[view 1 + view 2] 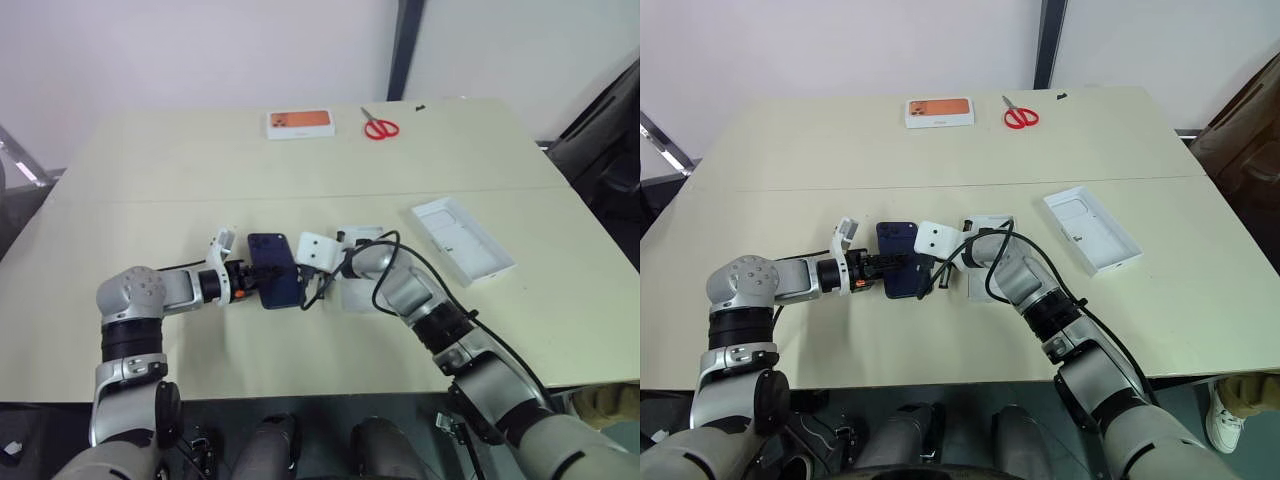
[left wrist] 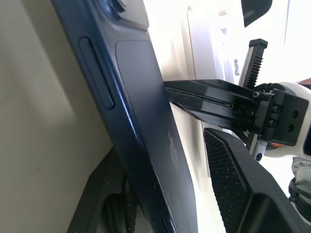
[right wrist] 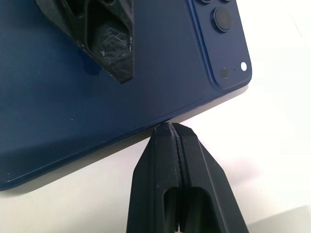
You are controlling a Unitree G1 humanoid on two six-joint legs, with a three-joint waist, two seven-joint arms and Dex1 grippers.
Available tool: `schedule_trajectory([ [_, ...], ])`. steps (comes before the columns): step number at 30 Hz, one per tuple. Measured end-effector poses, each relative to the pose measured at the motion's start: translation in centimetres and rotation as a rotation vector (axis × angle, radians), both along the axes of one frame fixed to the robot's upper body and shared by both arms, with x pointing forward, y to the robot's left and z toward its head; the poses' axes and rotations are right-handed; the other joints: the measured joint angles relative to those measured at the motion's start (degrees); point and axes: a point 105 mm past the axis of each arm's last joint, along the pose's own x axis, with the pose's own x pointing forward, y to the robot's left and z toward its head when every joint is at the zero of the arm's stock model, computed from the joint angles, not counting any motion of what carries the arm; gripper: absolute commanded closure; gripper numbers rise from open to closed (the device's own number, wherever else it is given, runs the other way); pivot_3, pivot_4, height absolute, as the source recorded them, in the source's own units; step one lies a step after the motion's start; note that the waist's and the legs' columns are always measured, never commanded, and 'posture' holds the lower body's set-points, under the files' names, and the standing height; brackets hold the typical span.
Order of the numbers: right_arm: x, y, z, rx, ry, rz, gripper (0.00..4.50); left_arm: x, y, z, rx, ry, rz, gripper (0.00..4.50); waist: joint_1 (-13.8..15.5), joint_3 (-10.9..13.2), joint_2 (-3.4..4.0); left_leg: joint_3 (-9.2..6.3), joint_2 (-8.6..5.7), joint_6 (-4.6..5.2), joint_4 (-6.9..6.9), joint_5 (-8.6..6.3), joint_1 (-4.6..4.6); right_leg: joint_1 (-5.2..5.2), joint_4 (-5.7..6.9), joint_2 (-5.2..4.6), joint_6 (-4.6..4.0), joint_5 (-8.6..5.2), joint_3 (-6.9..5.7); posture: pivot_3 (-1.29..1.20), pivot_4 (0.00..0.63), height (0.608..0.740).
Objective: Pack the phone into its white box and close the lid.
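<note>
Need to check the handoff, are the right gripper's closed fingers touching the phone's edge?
Touching. In the right wrist view the right gripper, its fingers pressed together, has its tip against the long edge of the phone, with no gap showing.

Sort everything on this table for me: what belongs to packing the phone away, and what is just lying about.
Belongs to the job:
- phone, dark blue, in front of the robot
- white box, partly under the right arm
- lid, inside up, off to the right

Just lying about:
- orange-pictured box, at the far edge
- red scissors, beside it
</note>
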Motion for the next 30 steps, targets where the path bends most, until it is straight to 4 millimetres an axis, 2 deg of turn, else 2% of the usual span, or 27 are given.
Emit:
schedule_trajectory([
  [1, 0.0, 0.0, 0.0, 0.0, -0.002, 0.0, 4.5, 0.0, 0.1, -0.1, -0.007, 0.009, 0.007, 3.2, 0.0, 0.0, 0.0, 0.0, 0.0, 0.0, 0.0, 0.0, 0.0, 0.0, 0.0, 0.0, 0.0, 0.0, 0.0, 0.0, 0.15, 0.734],
  [3, 0.0, 0.0, 0.0, 0.001, -0.005, 0.0, 4.5, 0.0, 0.3, -0.4, -0.029, 0.027, 0.019, 4.12, 0.0, 0.0, -0.01, 0.0, 0.0, 0.0, -0.01, 0.0, 0.0, -0.01, 0.0, 0.0, 0.0, 0.0, 0.0, 0.0, 0.15, 0.734],
  [4, 0.0, 0.0, 0.0, 0.001, -0.006, -0.002, 4.5, -0.1, 0.0, 0.2, -0.086, 0.017, 0.011, 4.48, 0.0, 0.0, -0.01, 0.0, 0.0, 0.0, 0.0, 0.0, 0.0, 0.0, 0.0, 0.0, 0.0, 0.0, -0.01, 0.0, 0.15, 0.734],
  [15, 0.0, -0.1, 0.3, 0.031, 0.0, -0.011, 4.5, 0.0, 0.6, 0.1, -0.165, 0.051, 0.039, 4.48, 0.0, 0.0, -0.03, 0.0, 0.0, 0.0, -0.03, 0.0, -0.01, -0.02, -0.02, 0.0, 0.0, 0.0, 0.0, 0.0, 0.15, 0.734],
  [17, 0.0, -0.1, 0.9, 0.086, 0.013, -0.025, 4.5, -0.1, 0.8, 0.3, -0.197, 0.058, 0.047, 4.48, 0.0, 0.1, -0.05, 0.0, 0.0, 0.0, -0.04, 0.0, -0.06, -0.07, -0.02, 0.0, 0.0, 0.0, 0.0, 0.0, 0.15, 0.734],
  [20, 0.0, -0.1, 3.5, 0.25, 0.047, -0.048, 4.5, -0.1, 0.8, 0.7, -0.206, 0.032, 0.045, 4.48, 0.0, 0.2, -0.18, -0.01, 0.01, -0.01, -0.04, 0.0, -0.15, -0.15, 0.0, 0.0, -0.01, 0.0, 0.0, 0.0, 0.15, 0.734],
  [23, -0.3, -0.6, 6.5, 0.464, 0.127, -0.044, 3.58, -0.1, 0.5, 2.0, -0.263, -0.018, 0.017, 4.5, 0.1, 0.3, -0.24, 0.0, 0.01, 0.0, -0.04, 0.0, -0.2, -0.14, -0.02, -0.01, -0.01, 0.0, 0.0, 0.0, 0.15, 0.734],
  [25, -1.0, -1.4, 7.2, 0.513, 0.163, -0.012, 2.6, -0.2, 0.5, 2.8, -0.286, -0.051, 0.001, 4.5, 0.3, 0.3, -0.24, -0.01, 0.01, 0.01, -0.03, -0.01, -0.22, -0.18, -0.05, -0.02, -0.01, 0.0, -0.01, 0.0, 0.15, 0.734],
  [28, -2.9, -3.5, 6.0, 0.474, 0.221, 0.03, 1.17, -0.2, 1.5, 3.6, -0.255, -0.092, -0.001, 4.5, 0.3, 0.3, -0.24, 0.0, -0.01, 0.23, -0.04, -0.14, -0.27, -0.22, -0.09, -0.03, -0.01, 0.0, 0.0, 0.0, 0.15, 0.734],
  [30, -4.1, -4.8, 5.0, 0.443, 0.282, 0.045, 1.17, -0.2, 2.0, 3.9, -0.233, -0.114, 0.001, 4.5, 0.3, 0.3, -0.2, 0.01, 0.0, 0.25, -0.04, -0.15, -0.42, -0.29, -0.07, -0.04, -0.01, 0.01, 0.02, 0.0, 0.15, 0.734],
])
